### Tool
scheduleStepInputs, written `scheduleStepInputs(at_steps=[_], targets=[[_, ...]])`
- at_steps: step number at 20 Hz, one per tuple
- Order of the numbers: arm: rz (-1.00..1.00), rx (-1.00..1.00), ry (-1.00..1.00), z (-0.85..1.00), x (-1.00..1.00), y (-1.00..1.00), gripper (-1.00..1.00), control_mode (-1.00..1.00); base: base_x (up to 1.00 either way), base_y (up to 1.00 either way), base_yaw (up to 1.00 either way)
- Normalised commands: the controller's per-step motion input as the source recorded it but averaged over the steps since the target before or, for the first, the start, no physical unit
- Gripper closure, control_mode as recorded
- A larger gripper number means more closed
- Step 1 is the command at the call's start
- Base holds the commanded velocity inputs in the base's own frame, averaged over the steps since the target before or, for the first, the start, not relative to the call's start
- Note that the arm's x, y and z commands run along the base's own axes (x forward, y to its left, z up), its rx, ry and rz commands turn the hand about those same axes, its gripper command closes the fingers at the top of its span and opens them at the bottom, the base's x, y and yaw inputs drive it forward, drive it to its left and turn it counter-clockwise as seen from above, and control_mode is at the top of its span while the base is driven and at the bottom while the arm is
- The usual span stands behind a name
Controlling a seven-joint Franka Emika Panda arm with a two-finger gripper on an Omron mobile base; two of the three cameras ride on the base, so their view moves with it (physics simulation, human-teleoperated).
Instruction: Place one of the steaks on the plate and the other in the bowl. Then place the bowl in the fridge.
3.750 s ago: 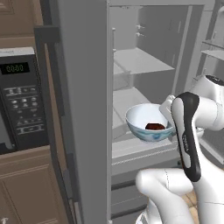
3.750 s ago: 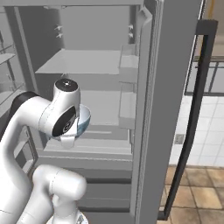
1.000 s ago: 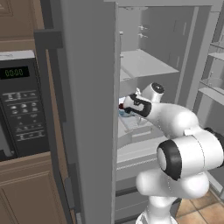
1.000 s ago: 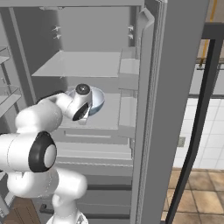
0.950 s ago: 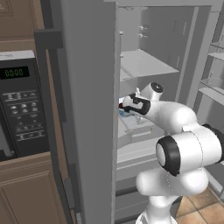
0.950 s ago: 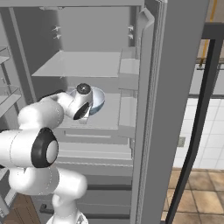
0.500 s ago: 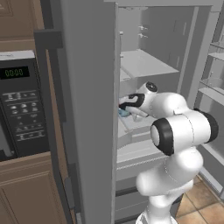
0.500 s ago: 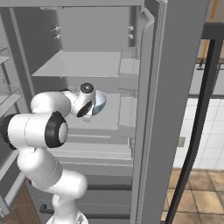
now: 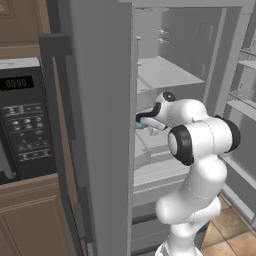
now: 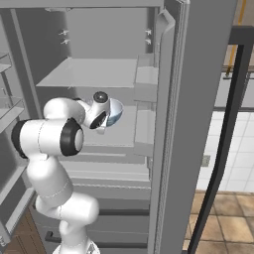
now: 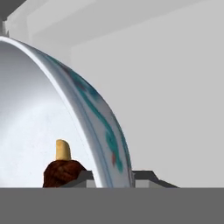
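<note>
You have the arm reaching into the open fridge [image 9: 100,100], under its upper shelf [image 10: 94,72], with the claw [image 11: 113,177] clamped on the rim of the bowl [image 10: 114,112]: in the hand view one dark tip sits inside the wall and the other outside it, though both are cut off by the bottom of the picture. From the right base view you see just the bowl's blue-grey side past the wrist; from the left base view the fridge door hides all but a sliver of it [image 9: 138,125]. You can make out the dark reddish-brown steak [image 11: 63,173] lying inside the bowl, low against the white wall, partly cut off. Whether the bowl touches the lower shelf you cannot tell. The microwave [image 9: 22,125] stands left of the fridge
</note>
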Motion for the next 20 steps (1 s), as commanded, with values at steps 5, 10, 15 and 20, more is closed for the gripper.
scheduleStepInputs(at_steps=[5, 10, 15, 20], targets=[[0.0, 0.0, -0.01, -0.06, 0.08, 0.01, 1.0, -1.0, 0.0, 0.0, 0.0], [0.0, 0.0, 0.0, 0.0, 0.04, 0.01, -1.0, -1.0, 0.0, 0.0, 0.0], [0.0, 0.0, 0.0, 0.0, 0.02, 0.0, -1.0, -1.0, 0.0, 0.0, 0.0], [0.0, 0.0, 0.0, 0.0, 0.0, 0.0, -1.0, -1.0, 0.0, 0.0, 0.0]])
